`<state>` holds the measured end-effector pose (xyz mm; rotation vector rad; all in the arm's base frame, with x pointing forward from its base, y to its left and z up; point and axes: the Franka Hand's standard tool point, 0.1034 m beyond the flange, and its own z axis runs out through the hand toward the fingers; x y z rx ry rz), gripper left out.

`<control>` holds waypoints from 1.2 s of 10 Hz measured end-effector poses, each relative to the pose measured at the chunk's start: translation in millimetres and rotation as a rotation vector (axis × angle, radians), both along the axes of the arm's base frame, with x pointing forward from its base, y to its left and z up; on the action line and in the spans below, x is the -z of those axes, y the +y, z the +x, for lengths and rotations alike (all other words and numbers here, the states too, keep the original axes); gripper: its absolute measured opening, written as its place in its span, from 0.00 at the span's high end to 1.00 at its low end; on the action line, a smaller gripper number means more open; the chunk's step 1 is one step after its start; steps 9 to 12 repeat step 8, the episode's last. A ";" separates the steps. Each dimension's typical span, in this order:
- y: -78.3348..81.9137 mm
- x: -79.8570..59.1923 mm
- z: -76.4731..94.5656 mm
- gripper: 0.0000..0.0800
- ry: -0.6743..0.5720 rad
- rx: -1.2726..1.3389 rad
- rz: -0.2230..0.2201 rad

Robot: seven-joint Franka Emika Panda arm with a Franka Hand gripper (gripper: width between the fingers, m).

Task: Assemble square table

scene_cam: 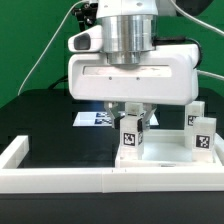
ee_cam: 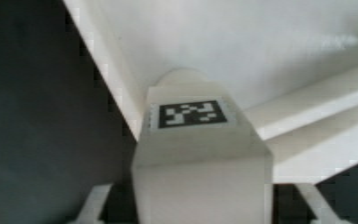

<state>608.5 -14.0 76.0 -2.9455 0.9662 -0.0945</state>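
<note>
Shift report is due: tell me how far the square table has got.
Done: two legs look joined; they stand upright in the slab's corners at the exterior view's right. In hand: one tagged leg stands upright between the jaws. Left: fitting that leg.

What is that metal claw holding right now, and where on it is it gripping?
The gripper holds a short white plastic leg with a black-and-white tag, pinched at its upper end, so that the leg hangs below the fingers, over the white square slab.
</note>
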 end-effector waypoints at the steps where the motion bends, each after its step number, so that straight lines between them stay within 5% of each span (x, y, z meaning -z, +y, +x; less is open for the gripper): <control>1: -0.3 0.0 0.0 0.62 0.000 0.003 -0.001; 2: -0.2 0.1 0.1 0.62 0.000 0.003 -0.001; 3: -0.1 0.2 0.1 0.38 0.000 0.003 0.000; 4: -0.1 0.2 0.0 0.38 0.000 0.003 0.000; 5: 0.0 0.3 0.0 0.23 0.000 0.003 0.000; 12: -0.1 0.4 0.0 0.19 0.000 0.003 -0.001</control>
